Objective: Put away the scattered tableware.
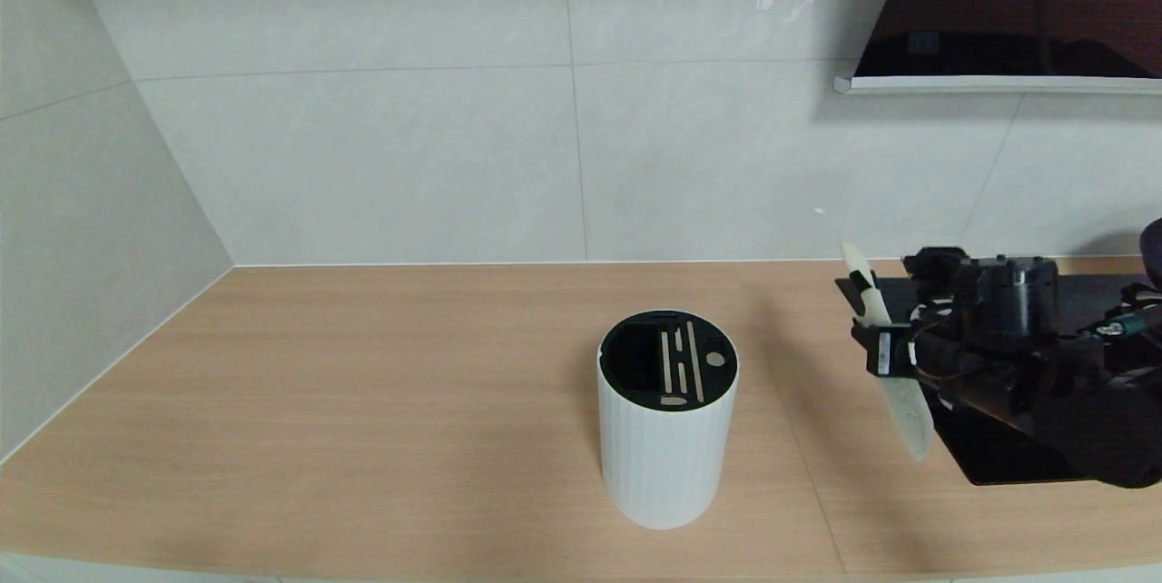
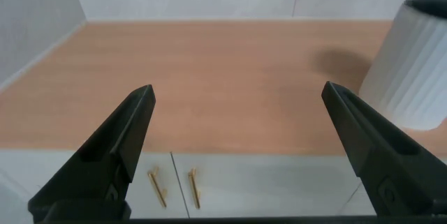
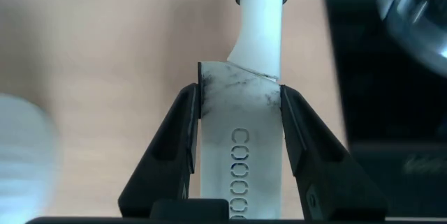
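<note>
Knife [image 1: 910, 415] clamped by its blade in the right end effector [image 3: 239, 98], long axis near-far, tip pointing near, handle far; left end effector [image 2: 237, 90] gapes wide, empty.

Back wall: large pale grey glossy tiles [image 1: 363, 156] with thin grout lines, meeting the worktop along a straight seam.
Side wall: the same pale grey tiling [image 1: 64, 229] on the left, forming a corner with the back wall.
Worktop: light wood-grain counter [image 1: 363, 419], matt, running the full width.
Hood: dark glossy slanted extractor hood [image 1: 999, 20] with a white lower edge, mounted on the back wall at upper right, with a soft shadow on the tiles beneath.
Hob: flat black glass cooktop [image 1: 985, 460] on the counter's right side, below the hood.
Cabinets: white cupboard doors [image 2: 244, 182] under the counter's front edge, with two slim gold bar handles [image 2: 194, 188] side by side.
Light: soft and even.
</note>
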Controlling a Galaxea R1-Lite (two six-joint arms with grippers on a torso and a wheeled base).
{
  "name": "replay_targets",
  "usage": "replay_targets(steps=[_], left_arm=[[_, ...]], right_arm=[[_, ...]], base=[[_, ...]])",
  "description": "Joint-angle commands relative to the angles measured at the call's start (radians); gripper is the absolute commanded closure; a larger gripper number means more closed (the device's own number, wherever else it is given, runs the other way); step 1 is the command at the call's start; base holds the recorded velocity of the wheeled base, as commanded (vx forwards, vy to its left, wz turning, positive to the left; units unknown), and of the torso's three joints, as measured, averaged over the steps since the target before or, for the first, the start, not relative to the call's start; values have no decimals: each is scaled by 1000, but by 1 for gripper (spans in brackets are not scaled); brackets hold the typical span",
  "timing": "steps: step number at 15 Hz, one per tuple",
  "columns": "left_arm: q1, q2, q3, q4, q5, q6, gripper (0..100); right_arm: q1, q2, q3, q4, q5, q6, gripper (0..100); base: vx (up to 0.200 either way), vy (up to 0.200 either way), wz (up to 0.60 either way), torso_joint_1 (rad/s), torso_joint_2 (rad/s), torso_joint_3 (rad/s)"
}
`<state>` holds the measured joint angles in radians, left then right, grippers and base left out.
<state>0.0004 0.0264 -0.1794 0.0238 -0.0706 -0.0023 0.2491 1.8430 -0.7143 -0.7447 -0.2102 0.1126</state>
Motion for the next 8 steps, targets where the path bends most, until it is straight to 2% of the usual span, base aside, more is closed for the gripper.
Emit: replay_targets(steps=[1, 2, 4, 6, 7, 8], left_arm=[[-10, 273, -289, 87, -193, 1, 0], [-10, 395, -391, 87, -262, 1, 0], [-11, 621, -545, 87, -340, -2, 0], [-37, 820, -623, 84, -377, -11, 0], [-66, 928, -657, 59, -377, -36, 0], [-117, 1018, -678, -7, -377, -87, 0]], right_arm=[[65, -182, -169, 125, 0, 1, 100], [91, -199, -211, 139, -1, 1, 100], [156, -228, -234, 139, -1, -2, 100], [188, -261, -214, 139, 14, -24, 100], [208, -269, -203, 137, 14, -48, 100], [234, -277, -185, 133, 11, -53, 100]], base=[[0, 0, 0, 0, 0, 0], [0, 0, 0, 0, 0, 0], [0, 0, 0, 0, 0, 0], [0, 0, 0, 0, 0, 0], [0, 0, 0, 0, 0, 0], [0, 0, 0, 0, 0, 0]])
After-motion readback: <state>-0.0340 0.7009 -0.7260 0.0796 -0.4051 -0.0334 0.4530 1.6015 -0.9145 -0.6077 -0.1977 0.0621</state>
